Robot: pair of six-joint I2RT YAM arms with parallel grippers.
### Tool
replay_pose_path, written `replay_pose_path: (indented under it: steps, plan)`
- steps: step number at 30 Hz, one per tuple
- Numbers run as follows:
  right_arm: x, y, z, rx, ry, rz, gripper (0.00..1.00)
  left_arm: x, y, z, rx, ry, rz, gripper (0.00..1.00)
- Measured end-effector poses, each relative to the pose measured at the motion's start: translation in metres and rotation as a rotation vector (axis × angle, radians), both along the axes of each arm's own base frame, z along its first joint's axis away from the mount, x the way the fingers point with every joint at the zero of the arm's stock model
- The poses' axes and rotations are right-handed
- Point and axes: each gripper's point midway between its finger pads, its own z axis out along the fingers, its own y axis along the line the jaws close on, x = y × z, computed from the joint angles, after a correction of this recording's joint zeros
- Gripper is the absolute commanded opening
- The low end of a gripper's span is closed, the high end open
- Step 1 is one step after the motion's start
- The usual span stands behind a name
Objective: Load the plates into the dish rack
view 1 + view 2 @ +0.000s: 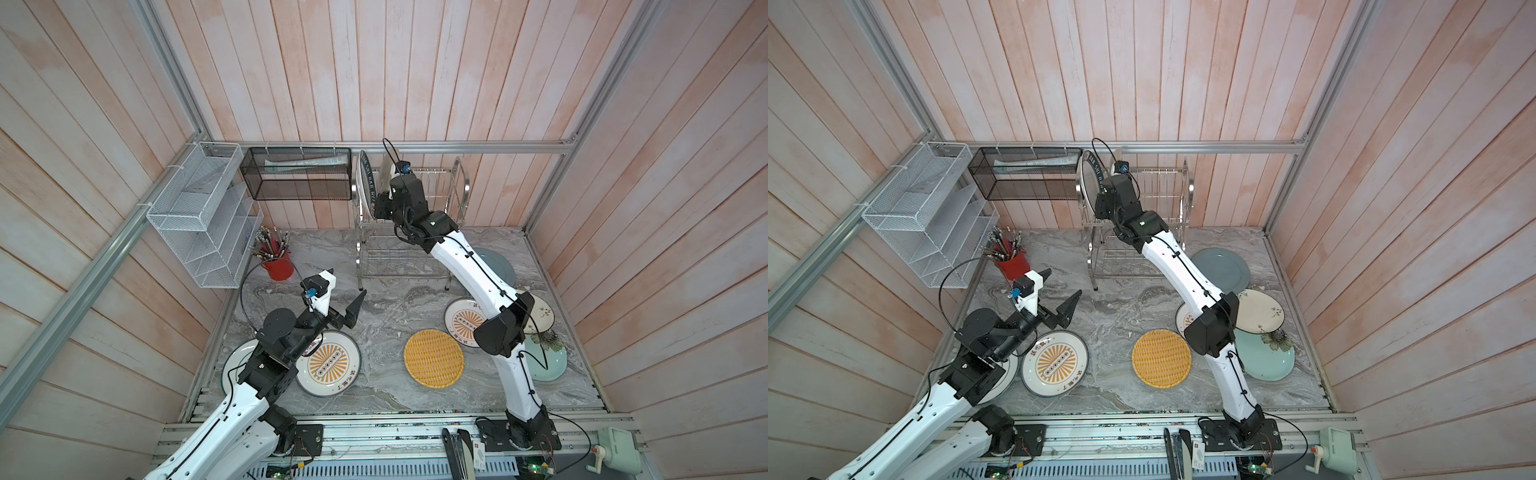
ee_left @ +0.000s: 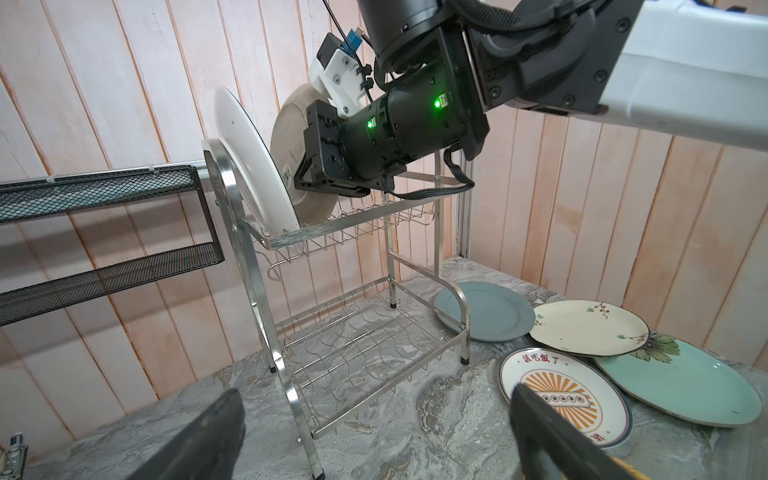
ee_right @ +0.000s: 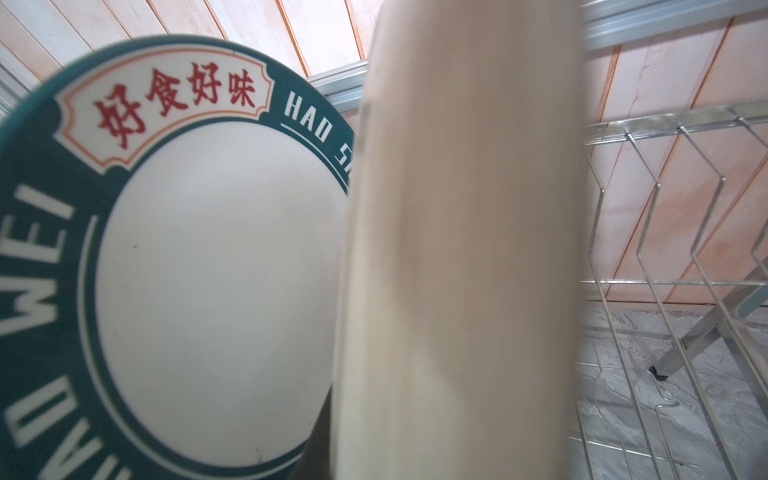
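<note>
Upper tier of the dish rack (image 2: 316,232), built of polished steel tube with arched end frames and thin zigzag wire prongs. My right fingers (image 2: 305,174) are closed almost fully on the rim of a plain matte cream plate (image 3: 457,249). I hold it upright on edge, with its lower edge down at the level of the upper wires; whether it is seated between prongs cannot be told. Just beside it, at the rack's left end, the lettered plate (image 3: 208,270) stands upright, glossy white with a broad dark teal band. The lower tier is a bare grid of wavy wire. My left fingers (image 1: 347,282) are spread to full width and grip nothing, poised above the grey veined surface (image 1: 374,316). Lying flat on that surface are two sunburst plates (image 1: 328,365) (image 1: 461,320), a round yellow woven plate (image 1: 433,358), a smooth grey-blue plate (image 1: 1221,270), a cream floral plate (image 1: 1260,309) that overlaps a pale teal plate (image 1: 1266,357), and a white dark-rimmed plate (image 1: 237,361) partly beneath my left arm.
</note>
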Motion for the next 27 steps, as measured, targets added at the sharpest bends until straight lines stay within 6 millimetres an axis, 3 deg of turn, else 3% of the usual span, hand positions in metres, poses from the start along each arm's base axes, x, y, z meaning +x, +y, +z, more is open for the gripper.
replay_pose_path:
  steps: [12, 19, 27]
  plan:
    - [-0.001, 0.002, 0.004, 0.027, -0.008, -0.020, 0.00, 0.000, 0.000, 0.000, -0.005, 0.004, -0.002, 1.00]
    - [-0.002, 0.013, -0.009, 0.036, 0.020, -0.005, 0.00, 0.000, 0.000, -0.002, -0.002, 0.009, -0.002, 1.00]
    - [-0.001, 0.008, -0.016, 0.012, 0.031, -0.037, 0.00, 0.000, -0.001, -0.004, 0.003, 0.017, -0.008, 1.00]
